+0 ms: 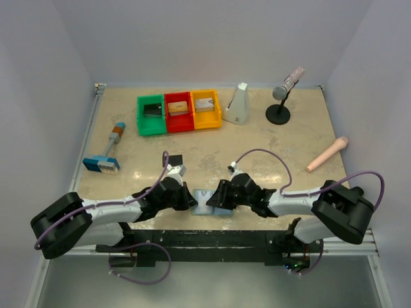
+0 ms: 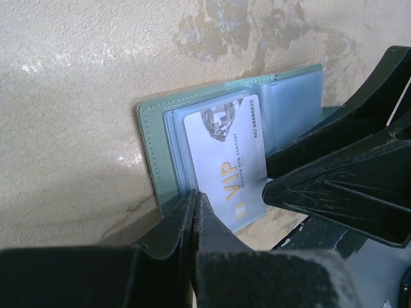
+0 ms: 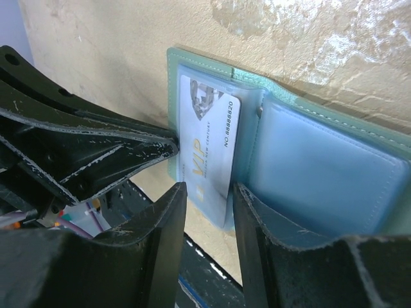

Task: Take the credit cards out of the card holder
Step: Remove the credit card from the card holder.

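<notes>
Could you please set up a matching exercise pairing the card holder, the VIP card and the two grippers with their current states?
Column one:
1. card holder
2. VIP card
3. left gripper
4. right gripper

Column two:
a. shut, tips at the holder's edge
b. open, one finger on either side of the card's end
c. lying open, pale blue pockets facing up
d. lying within the holder's edges

Pairs: 1-c, 2-d, 3-a, 4-b

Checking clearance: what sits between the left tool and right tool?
The open blue-grey bifold card holder, silver-grey VIP card lying inside; clearest in top view.
</notes>
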You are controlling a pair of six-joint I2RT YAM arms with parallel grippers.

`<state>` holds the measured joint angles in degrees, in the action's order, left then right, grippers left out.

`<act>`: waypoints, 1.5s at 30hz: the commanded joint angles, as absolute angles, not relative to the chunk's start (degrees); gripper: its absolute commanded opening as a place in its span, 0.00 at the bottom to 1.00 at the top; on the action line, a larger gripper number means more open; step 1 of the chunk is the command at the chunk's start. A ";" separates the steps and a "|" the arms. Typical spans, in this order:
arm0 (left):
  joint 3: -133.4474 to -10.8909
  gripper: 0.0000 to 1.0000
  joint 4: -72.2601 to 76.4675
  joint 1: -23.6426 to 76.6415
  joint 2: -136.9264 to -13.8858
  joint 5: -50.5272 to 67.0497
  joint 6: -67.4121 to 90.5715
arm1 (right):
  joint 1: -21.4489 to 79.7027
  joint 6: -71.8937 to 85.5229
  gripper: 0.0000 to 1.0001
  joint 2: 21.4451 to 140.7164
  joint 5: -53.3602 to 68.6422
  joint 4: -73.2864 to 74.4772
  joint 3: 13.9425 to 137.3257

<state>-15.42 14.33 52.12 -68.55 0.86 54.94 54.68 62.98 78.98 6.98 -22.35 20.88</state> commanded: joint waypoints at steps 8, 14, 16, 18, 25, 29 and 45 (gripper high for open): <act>-15.12 0.00 17.84 51.86 -70.49 1.23 55.20 | 54.40 62.84 0.39 74.79 4.22 -24.26 19.77; -15.21 0.00 18.02 51.86 -70.58 1.49 55.28 | 54.40 62.75 0.38 76.38 5.62 -26.10 20.22; -15.12 0.00 17.93 51.86 -70.66 1.49 55.28 | 54.40 62.84 0.36 76.55 5.89 -26.45 20.13; -15.12 0.00 17.93 51.86 -70.93 1.49 55.28 | 54.40 62.58 0.35 76.46 6.33 -26.98 20.13; -15.38 0.00 19.42 51.86 -72.42 2.19 54.93 | 54.40 61.88 0.34 78.04 10.28 -31.02 20.48; -15.38 0.00 20.74 51.86 -73.21 2.90 54.49 | 54.40 61.44 0.36 79.36 11.95 -31.73 21.18; -14.77 0.00 25.66 51.86 -75.41 6.24 54.84 | 54.40 61.96 0.38 83.41 13.80 -33.13 23.47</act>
<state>-15.31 21.56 51.37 -73.69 3.44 54.87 53.74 62.35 82.19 11.55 -29.17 20.23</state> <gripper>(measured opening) 0.014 0.381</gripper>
